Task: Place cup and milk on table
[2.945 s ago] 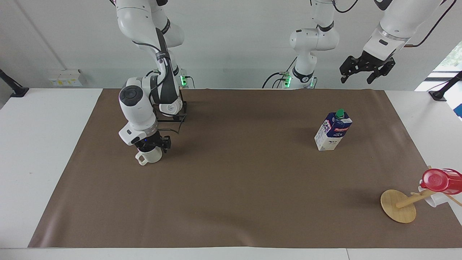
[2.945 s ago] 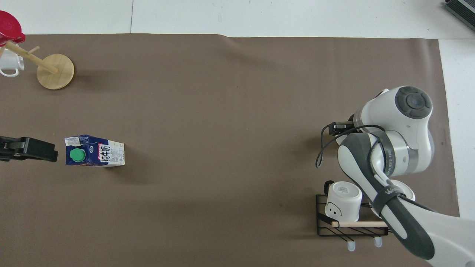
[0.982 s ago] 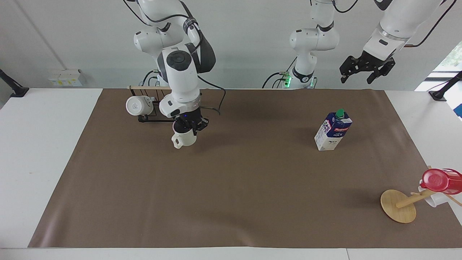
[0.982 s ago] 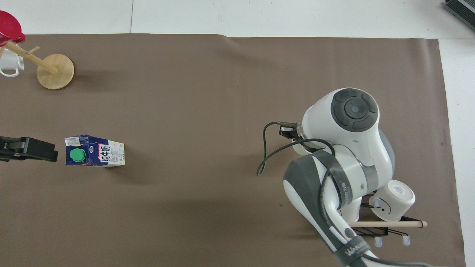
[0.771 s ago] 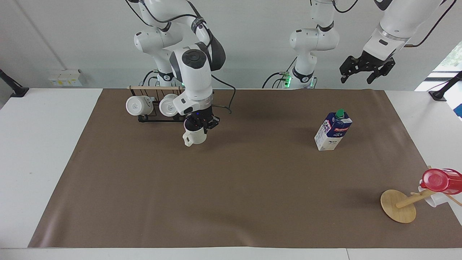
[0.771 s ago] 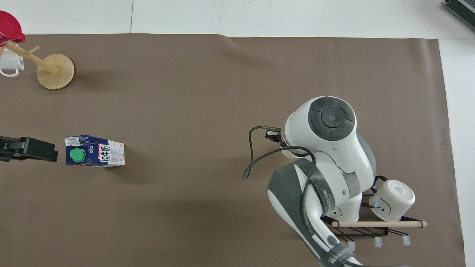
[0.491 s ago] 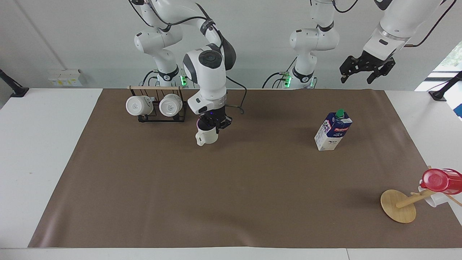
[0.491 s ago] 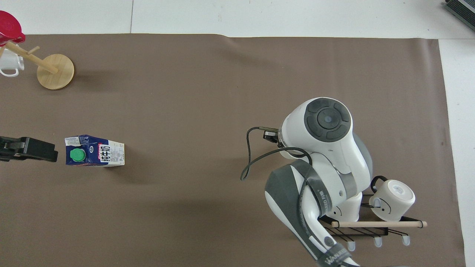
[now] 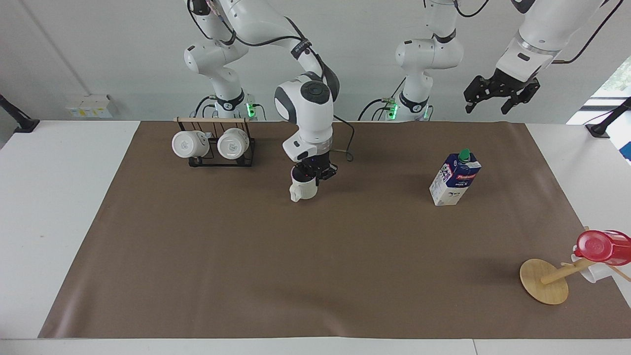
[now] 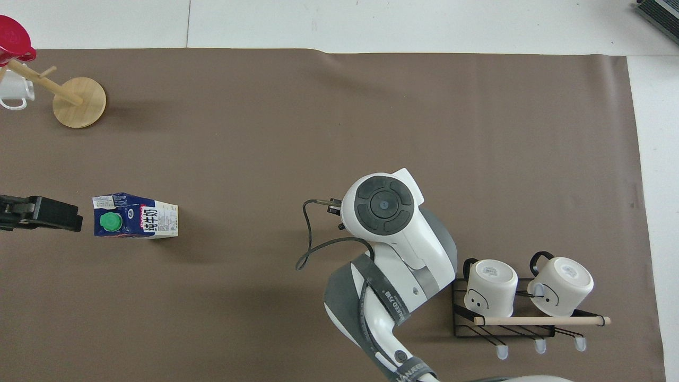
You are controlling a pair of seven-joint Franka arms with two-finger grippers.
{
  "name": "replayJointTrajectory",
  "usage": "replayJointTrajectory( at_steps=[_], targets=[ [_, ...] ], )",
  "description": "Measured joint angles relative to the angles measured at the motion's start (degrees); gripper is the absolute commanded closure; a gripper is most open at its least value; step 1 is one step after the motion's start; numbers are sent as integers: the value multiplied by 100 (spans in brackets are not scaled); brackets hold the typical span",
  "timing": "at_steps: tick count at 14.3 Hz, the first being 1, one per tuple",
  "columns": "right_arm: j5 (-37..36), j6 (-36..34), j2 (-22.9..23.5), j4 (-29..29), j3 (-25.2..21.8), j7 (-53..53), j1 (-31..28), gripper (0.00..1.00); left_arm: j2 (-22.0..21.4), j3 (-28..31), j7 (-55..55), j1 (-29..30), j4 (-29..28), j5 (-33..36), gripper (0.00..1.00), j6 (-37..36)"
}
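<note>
Right gripper [image 9: 312, 176] clamped on cup [image 9: 302, 189] rim, cup hanging upright just under it over brown mat of table [image 9: 69, 162], handle toward mug rack [image 9: 215, 146]. Milk [image 9: 454, 178] upright on mat, well apart toward left arm's end. Left gripper [image 9: 500, 97] raised above milk, fingers spread, holding nothing

The right arm bends down from the upper left of the facing view, wrist vertical, its right pincer [image 9: 312, 176] pointing straight down at frame centre, fingers clamped together. The left arm waits raised at the upper right, its left pincer [image 9: 501, 98] hanging in the air with fingers spread wide.
</note>
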Motion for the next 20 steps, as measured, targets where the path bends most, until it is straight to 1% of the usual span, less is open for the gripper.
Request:
replayJointTrajectory(
  at_steps=[2,5,8,13,17,18,19,20],
  targets=[
    [0,27,19,-38,-3,0,-1,100,-21,34,0,47,-165,0,0,130],
    [0,184,21,-84,6,0,1,100,-100,70,1,103,-619,0,0,532],
    [0,280,26,-169,47,0,1,100,-127,70,1,119,-1106,0,0,1120],
    [0,402,39,-289,121,0,2,100,-165,24,91,108,-1912,2,0,2359],
    [0,403,39,-310,121,0,2,100,-274,-11,154,106,-2357,2,0,2865],
    [0,404,39,-318,121,0,2,92,-323,-21,156,106,-2455,2,0,2947],
    [0,406,39,-323,121,0,2,86,-364,-26,157,106,-2518,2,0,2971],
    [0,409,39,-329,121,0,0,84,-400,-32,157,106,-2575,2,0,2989]
  ],
)
